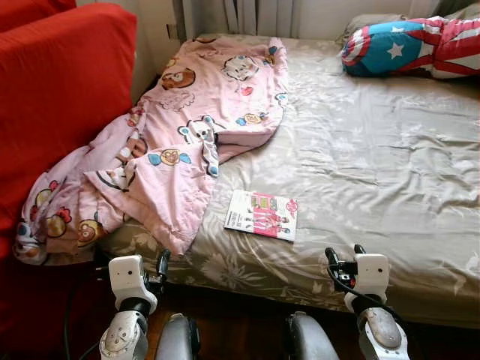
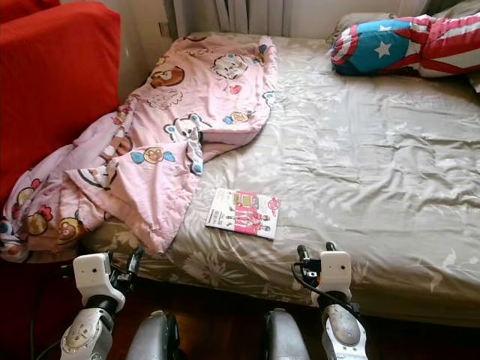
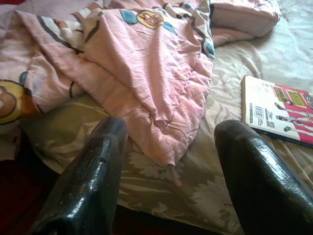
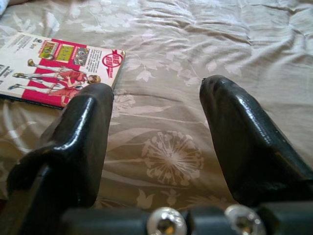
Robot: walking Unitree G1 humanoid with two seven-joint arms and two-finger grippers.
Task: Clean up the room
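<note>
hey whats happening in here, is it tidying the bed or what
Nothing is being handled yet. The robot stands at the foot of the bed with both arms raised at its edge. The left gripper and the right gripper are both open and empty. A rumpled pink blanket lies across the bed's left side and spills off toward the red sofa. A booklet lies flat near the front edge, between the grippers, and a star-patterned pillow sits at the head.

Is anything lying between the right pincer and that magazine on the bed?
Nothing visible. The right pincer, open, hovers at the bed's near edge, and only bare floral sheet separates it from the magazine. The pink blanket lies beyond the magazine's other side.
</note>
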